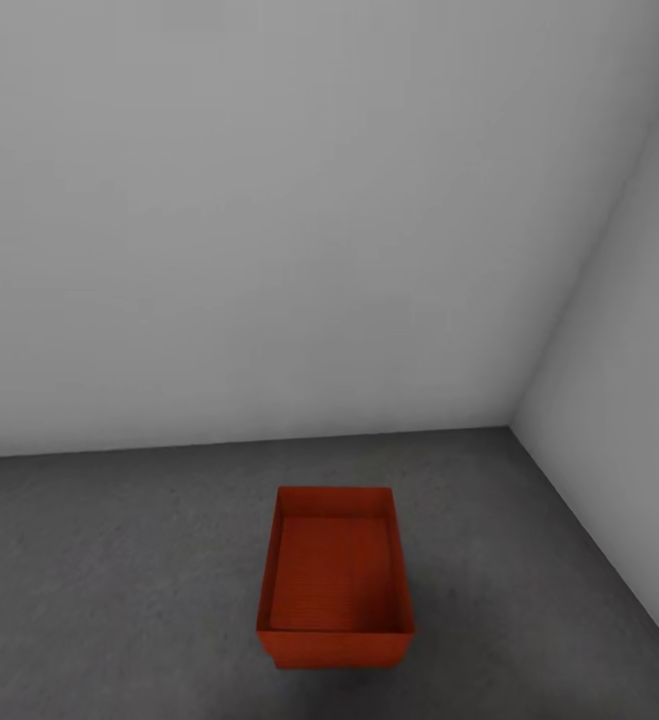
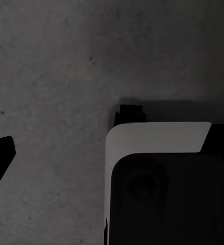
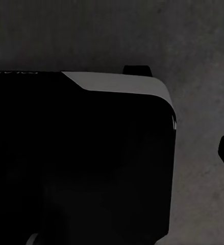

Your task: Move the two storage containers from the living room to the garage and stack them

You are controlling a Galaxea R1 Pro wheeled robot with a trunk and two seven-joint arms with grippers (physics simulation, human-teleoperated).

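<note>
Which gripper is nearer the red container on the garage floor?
Cannot tell; neither looks nearer. The container sits on the floor ahead; each wrist view faces concrete beside the robot's body, suggesting both arms hang lowered, apart from it.

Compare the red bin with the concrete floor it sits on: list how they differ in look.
The storage container is bright red-orange; the floor is dark grey. The container has smooth, straight upright walls around an open hollow; the floor is flat, rough and speckled. Both look matte, and the container rests squarely on the floor.
</note>
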